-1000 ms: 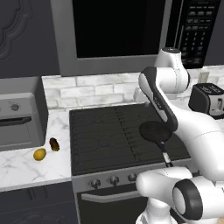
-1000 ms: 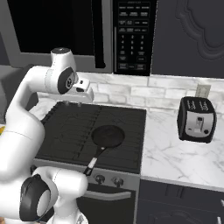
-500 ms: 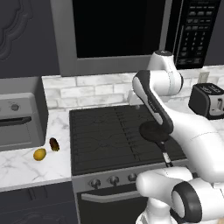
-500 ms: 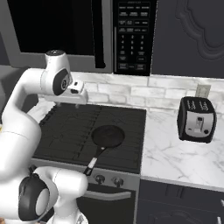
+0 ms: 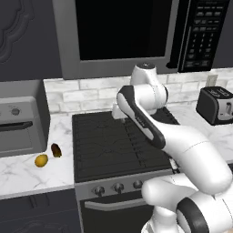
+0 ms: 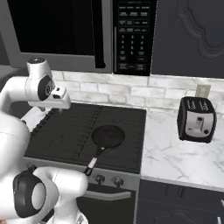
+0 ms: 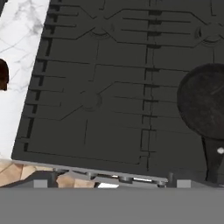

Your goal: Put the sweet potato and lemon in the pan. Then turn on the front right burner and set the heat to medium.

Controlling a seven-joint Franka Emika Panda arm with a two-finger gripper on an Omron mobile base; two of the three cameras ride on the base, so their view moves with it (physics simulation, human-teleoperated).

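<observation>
Swinging left over the cooktop (image 5: 113, 143) with fingers spread, the gripper (image 6: 61, 92) heads for the sweet potato (image 5: 56, 149) and lemon (image 5: 41, 160) on the left counter, leaving the pan (image 6: 107, 136) empty.

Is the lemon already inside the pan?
No, the lemon lies on the counter left of the stove, beside the sweet potato; the pan is empty.
</observation>
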